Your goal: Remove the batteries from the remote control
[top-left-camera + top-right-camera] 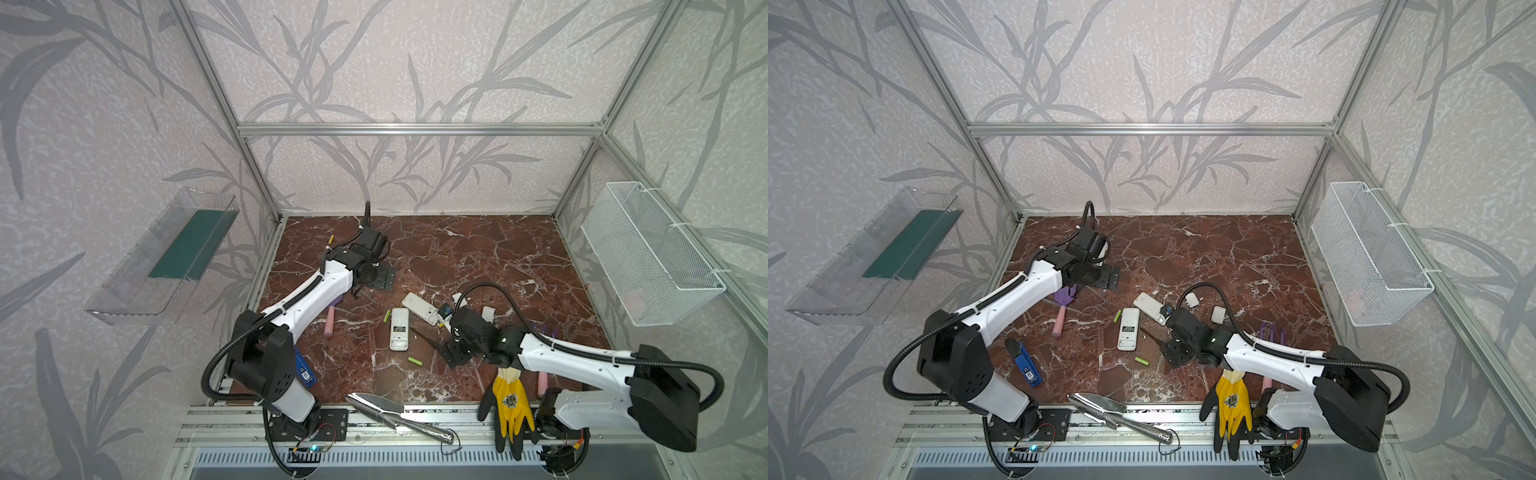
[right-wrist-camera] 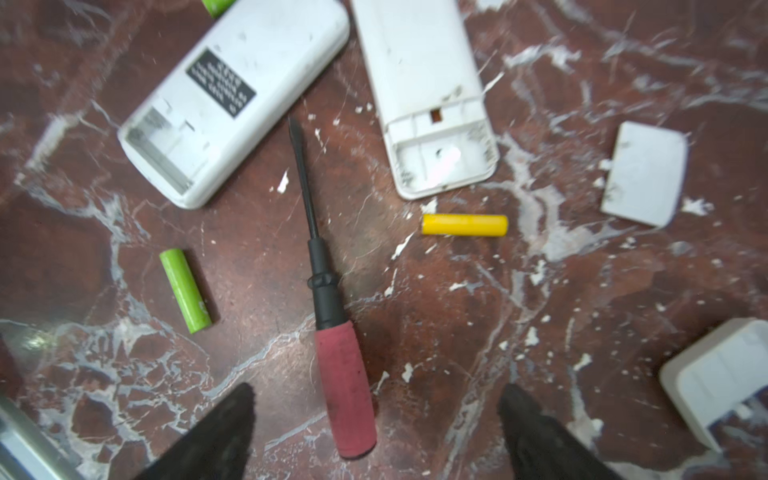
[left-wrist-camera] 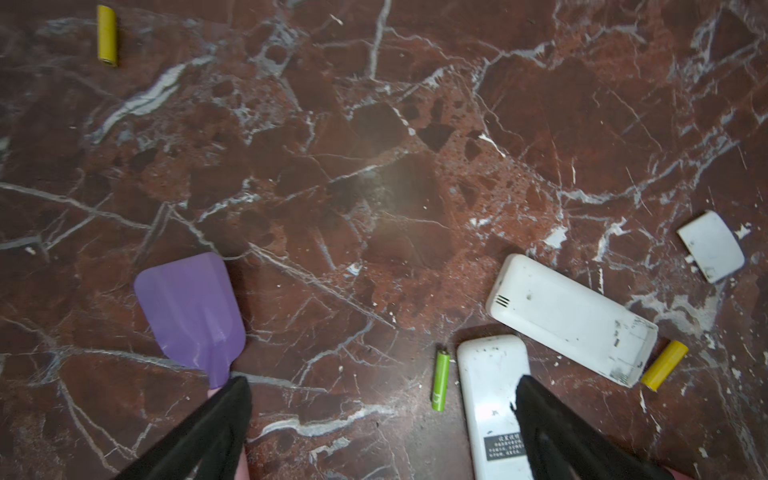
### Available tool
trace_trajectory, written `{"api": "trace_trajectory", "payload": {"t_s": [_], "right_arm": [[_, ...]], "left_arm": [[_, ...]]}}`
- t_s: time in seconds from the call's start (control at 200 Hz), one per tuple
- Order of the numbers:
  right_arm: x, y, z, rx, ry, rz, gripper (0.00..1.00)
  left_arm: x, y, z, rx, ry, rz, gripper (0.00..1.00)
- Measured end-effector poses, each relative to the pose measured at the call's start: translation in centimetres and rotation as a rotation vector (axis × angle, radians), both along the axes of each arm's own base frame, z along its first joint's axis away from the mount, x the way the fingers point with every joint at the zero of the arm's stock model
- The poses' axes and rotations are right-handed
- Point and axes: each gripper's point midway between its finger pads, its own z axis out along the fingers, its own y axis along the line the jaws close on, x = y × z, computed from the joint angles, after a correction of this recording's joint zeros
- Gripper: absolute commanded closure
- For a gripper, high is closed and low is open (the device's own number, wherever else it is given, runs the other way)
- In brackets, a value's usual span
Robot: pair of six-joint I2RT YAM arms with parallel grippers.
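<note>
Batteries are laid loose on tabletop; remotes emptied. Screwdriver lies unheld, judged no longer needed. Right gripper and left gripper are spread, empty.

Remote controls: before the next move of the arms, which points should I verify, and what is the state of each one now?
1. Battery bay of the labelled remote is empty: ok.
2. Battery bay of the plain remote is empty: ok.
3. All four batteries lie out on the table: near yellow battery, far yellow battery, lone green battery, green battery beside the labelled remote: ok.
4. Right gripper is open and holds nothing; the screwdriver lies free on the table: ok.
5. Left gripper is open and empty: ok.
</note>
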Motion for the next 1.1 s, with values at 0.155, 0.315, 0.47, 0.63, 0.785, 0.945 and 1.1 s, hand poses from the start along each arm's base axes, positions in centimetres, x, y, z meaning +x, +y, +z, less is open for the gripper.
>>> {"api": "trace_trajectory", "payload": {"t_s": [0.155,0.315,0.47,0.63,0.785,0.945,1.1], "right_arm": [[5.3,-3.6,4.3,0.079,-0.109,-0.159,0.01],[9.9,-9.4,4.4,0.062,-0.153,-0.339,0.01],[12.7,-14.7,3.0,0.053,-0.162,-0.484,0.01],[14.8,-17.4,2.2,0.039,-0.220,-0.537,0.01],[15.7,-19.1,-0.5,0.062,-0.245,-0.567,0.01],[16.6,-19.5,-1.4,0.081,-0.283,-0.553,0.01],[17.9,-18.8,0.7,0.110,-0.416,-0.489,0.01]], "left_arm": [[0.0,4.9,0.6,0.004,-0.116,0.094,0.01],[0.0,8.8,-0.8,0.029,-0.197,0.148,0.00],[0.4,10.3,-3.1,0.054,-0.263,0.140,0.00],[0.6,11.4,-4.6,0.065,-0.325,0.132,0.01],[1.1,12.9,-5.0,0.053,-0.421,0.161,0.01],[1.2,14.3,-6.2,0.031,-0.477,0.195,0.00],[1.4,15.3,-6.6,0.027,-0.523,0.222,0.00]]}}
